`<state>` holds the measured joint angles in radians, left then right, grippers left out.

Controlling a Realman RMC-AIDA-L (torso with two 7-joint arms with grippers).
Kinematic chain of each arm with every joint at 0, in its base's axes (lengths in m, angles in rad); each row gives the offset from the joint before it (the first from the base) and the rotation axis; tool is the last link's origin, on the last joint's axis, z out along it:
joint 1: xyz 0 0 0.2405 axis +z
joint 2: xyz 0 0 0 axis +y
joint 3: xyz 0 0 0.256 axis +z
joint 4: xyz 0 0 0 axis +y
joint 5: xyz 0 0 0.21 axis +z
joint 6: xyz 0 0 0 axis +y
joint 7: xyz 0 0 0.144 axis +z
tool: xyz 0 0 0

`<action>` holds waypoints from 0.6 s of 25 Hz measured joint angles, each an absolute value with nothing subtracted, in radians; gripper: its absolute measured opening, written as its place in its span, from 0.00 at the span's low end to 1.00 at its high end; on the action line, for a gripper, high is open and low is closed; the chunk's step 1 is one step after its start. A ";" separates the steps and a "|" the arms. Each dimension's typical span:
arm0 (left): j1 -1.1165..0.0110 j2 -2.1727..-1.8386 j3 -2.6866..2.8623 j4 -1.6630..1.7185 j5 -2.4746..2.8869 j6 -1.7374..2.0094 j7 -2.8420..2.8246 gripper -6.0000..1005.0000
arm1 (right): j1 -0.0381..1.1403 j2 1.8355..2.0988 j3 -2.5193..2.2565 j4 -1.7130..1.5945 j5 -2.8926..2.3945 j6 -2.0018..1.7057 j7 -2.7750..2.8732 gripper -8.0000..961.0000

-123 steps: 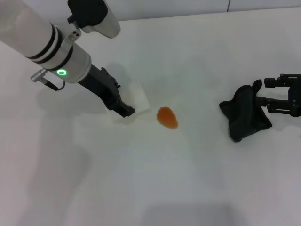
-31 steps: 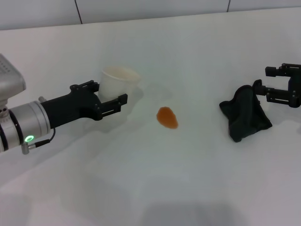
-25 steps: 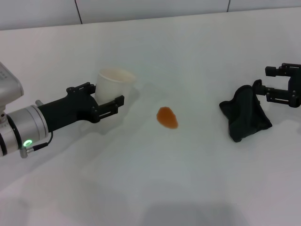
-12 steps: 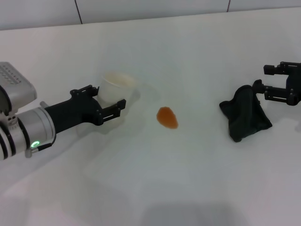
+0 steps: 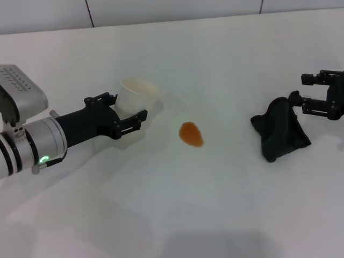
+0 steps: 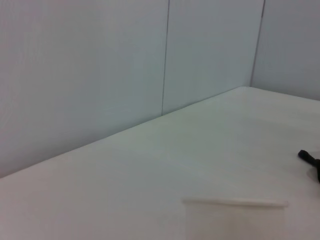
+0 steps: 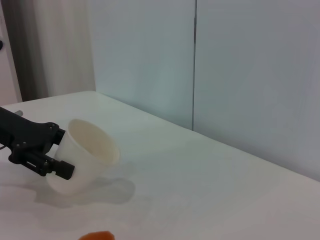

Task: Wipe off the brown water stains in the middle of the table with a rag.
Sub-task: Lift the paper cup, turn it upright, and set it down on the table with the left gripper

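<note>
left gripper [image 5: 124, 114] is clamped on a pale paper cup [image 5: 137, 94], one finger on each side of its wall, the cup tilted a little with its mouth up and away from the arm; in the right wrist view the same cup [image 7: 84, 155] hangs off those black fingers, low over the white table [image 5: 215, 204]. whether its base touches the surface cannot be told. right gripper [image 5: 321, 95] sits at the far right, its fingers spread with a clear gap, just beside and slightly above the black rag [image 5: 279, 130]; it holds nothing.

judging by this, the step in hand is setting the tipped cup upright, and the wiping has not begun: the brown water stains [image 5: 191, 133] lie as one whole orange-brown oval blot near the middle of the table, between cup and rag, nearer the cup.

next move, as i read it, calls for the right gripper to drop onto the rag's high wrinkled part, pinch it firmly, then drag it leftward across the blot with downward pressure.

open room is good: bare table lies between rag and stain, and in front of both. the table's far edge, with its dark seam, is well behind the work. the cup is the only thing near the stain, so the wipe should stop short of it.
</note>
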<state>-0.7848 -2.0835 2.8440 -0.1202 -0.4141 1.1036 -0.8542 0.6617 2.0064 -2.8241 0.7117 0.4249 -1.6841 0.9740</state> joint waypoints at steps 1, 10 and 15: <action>-0.785 -2.083 2.844 -0.120 -0.414 1.101 -0.854 0.73 | 0.662 2.006 -2.824 0.712 0.425 -1.684 0.974 0.64; -0.778 -2.083 2.844 -0.087 -0.404 1.061 -0.829 0.74 | 0.663 2.006 -2.824 0.712 0.425 -1.683 0.974 0.64; -0.778 -2.084 2.844 -0.071 -0.401 1.043 -0.816 0.74 | 0.663 2.006 -2.824 0.712 0.425 -1.683 0.974 0.64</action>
